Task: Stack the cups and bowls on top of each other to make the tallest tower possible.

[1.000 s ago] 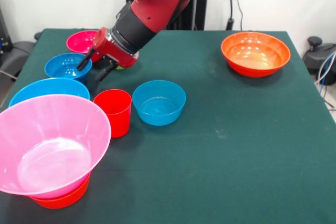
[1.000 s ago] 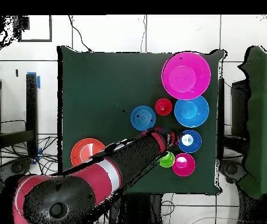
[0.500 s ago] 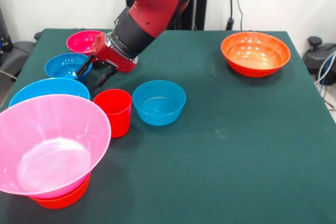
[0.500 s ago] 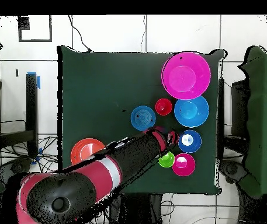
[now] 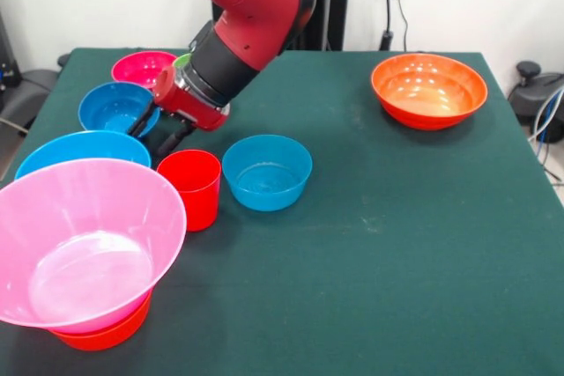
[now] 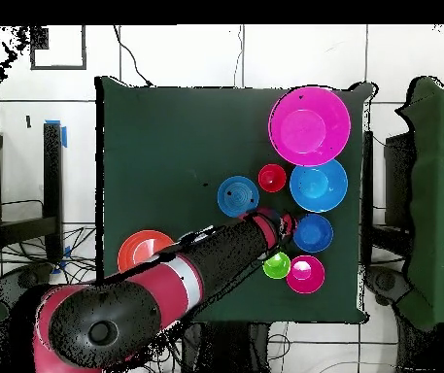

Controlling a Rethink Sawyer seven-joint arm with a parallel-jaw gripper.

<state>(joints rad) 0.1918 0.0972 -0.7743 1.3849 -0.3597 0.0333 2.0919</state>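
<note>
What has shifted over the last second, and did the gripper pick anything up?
The gripper drew forward from beside the small blue bowl toward the red cup, open and empty. This uncovered the green cup overhead. The small blue bowl shifted slightly; the other bowls, the cups and the pink tower stayed put.

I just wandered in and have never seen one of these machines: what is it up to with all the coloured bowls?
The red and black arm is reaching down among plastic bowls and cups on a green table. Its gripper is open and empty, hanging between a small blue bowl and the red cup. The only stack is a big pink bowl sitting in an orange one. Another orange bowl stands alone.
</note>
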